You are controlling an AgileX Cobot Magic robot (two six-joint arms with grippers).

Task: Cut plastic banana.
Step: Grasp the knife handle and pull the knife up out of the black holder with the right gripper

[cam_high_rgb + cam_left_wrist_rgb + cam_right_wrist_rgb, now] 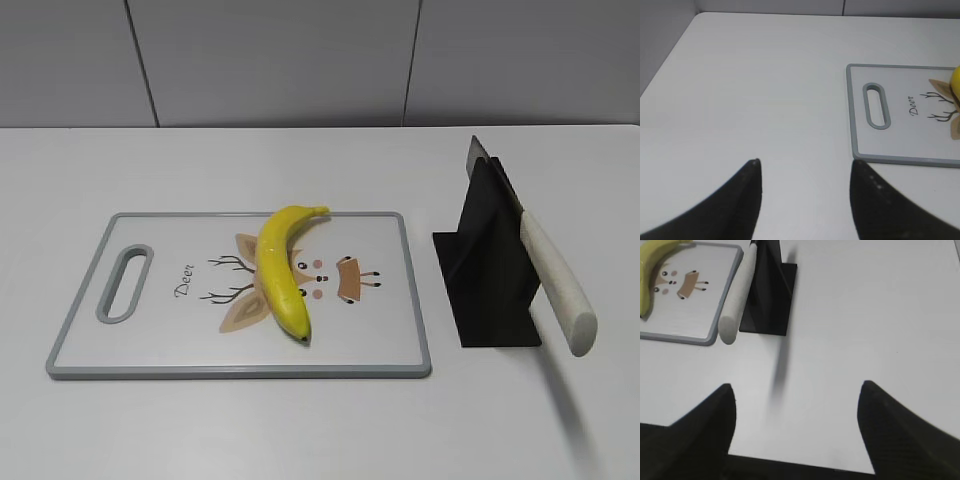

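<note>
Glossy bright-yellow curved plastic banana (281,268) lying whole on a white rectangular cutting board with a grey rim (240,371), greenish stem tip pointing far and right, small dark end pointing near, body crossing the printed deer cartoon at the board's middle. Slot handle cut through the board's left end, the word "Deer" printed just right of it. Board resting flat on a white bench (300,430). Just right of the board, apart from it, a black angled knife stand (487,262) on a flat black base. Propped in the stand, a knife with a cream-white rounded handle (556,283), handle slanting toward the near right and overhanging the base, grey blade tip poking out past the stand's far top edge. In the left wrist view, left claw (805,172) hovering over bare bench to the near left of the board, two dark fingers spread wide apart, nothing between them; board's handle end and a sliver of yellow banana visible at the right edge. In the right wrist view, right claw (795,392) likewise spread wide with nothing held, poised over bare bench on the near side of the stand, the knife handle and the stand lying beyond it to the far left. Neither claw visible in the exterior view.
</note>
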